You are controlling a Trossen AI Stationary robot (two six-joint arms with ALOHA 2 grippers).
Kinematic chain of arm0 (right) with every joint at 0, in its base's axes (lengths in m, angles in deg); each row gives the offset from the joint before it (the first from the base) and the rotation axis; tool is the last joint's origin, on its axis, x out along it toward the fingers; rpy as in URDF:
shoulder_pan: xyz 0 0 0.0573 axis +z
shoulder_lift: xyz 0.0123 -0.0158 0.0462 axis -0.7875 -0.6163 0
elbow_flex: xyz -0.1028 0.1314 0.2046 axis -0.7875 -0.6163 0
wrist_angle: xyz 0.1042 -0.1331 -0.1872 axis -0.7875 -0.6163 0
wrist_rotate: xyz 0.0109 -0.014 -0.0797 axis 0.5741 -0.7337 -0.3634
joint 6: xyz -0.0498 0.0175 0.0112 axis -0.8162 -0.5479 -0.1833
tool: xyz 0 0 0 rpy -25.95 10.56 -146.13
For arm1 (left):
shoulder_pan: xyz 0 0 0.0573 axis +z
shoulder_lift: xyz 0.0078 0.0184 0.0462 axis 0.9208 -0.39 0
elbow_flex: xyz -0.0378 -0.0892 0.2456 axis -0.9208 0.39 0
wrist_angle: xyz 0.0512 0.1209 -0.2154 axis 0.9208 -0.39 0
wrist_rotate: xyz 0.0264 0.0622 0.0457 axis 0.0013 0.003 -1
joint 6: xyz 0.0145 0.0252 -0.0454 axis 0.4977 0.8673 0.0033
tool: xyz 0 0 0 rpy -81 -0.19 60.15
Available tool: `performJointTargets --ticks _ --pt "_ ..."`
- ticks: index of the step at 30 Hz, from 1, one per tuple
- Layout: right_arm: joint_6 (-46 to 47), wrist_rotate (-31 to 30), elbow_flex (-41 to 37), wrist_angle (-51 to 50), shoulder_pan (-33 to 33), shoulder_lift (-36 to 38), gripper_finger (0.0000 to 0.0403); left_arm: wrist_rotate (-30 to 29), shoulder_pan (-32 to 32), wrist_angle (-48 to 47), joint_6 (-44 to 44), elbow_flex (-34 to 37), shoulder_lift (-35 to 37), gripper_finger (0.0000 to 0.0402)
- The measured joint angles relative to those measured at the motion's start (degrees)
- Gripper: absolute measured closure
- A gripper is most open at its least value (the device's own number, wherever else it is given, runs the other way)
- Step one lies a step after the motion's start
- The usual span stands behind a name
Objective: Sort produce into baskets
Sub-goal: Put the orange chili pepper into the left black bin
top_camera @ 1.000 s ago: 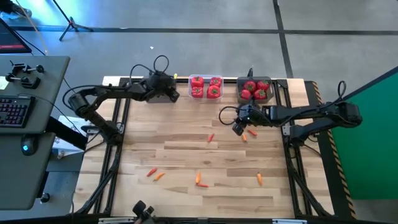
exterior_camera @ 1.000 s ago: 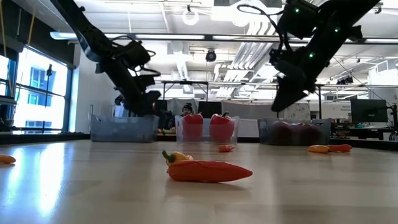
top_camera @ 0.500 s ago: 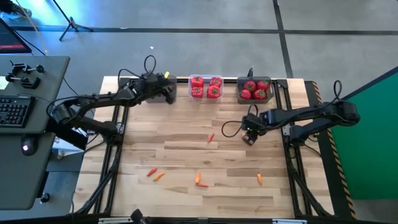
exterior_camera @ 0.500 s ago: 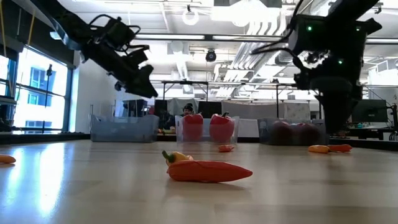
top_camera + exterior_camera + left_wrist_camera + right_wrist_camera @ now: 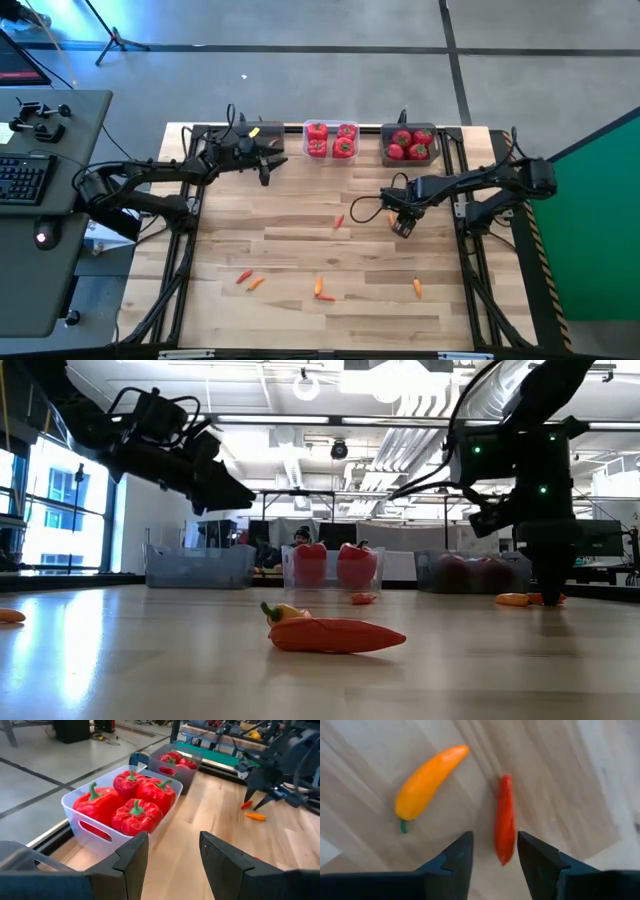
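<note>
My right gripper (image 5: 495,842) is open and points down at the table's right half (image 5: 404,227). Its fingertips stand on either side of the near end of a small red pepper (image 5: 504,817); I see no touch. A small orange pepper (image 5: 429,781) lies beside it. My left gripper (image 5: 172,842) is open and empty, above the table's far left (image 5: 264,168), facing the clear bin of red bell peppers (image 5: 125,805). That bin (image 5: 331,140) and a dark grey bin of tomatoes (image 5: 408,144) stand at the far edge. Another grey bin (image 5: 200,565) stands left of them.
Small orange and red peppers lie loose on the wood: one mid-table (image 5: 340,221), two near the front (image 5: 322,289), one at the front right (image 5: 417,288), two at the front left (image 5: 249,280). In the low view a person (image 5: 300,537) shows behind the bins.
My right gripper has gone toward the table's right and near edges, turned to point straight down, and come down over the two small peppers. My left gripper has risen away from the left grey bin and drawn back a little toward the table's near edge.
</note>
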Motion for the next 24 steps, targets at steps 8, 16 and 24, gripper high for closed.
performJointTargets --ticks 8,16,24 --pt "-3.3 3.82 0.18 0.82 -2.48 -0.63 0.0332 1.09 -1.03 0.11 -1.93 0.2 0.0 0.0236" --pt "-5.47 5.19 -0.01 7.39 -2.83 3.66 0.0397 5.33 -2.48 0.87 -2.87 0.2 0.0 0.0236" --pt "-15.03 2.52 -0.05 42.79 -2.83 2.81 0.0394 7.35 -7.53 5.26 -5.01 0.2 -0.02 0.0236"
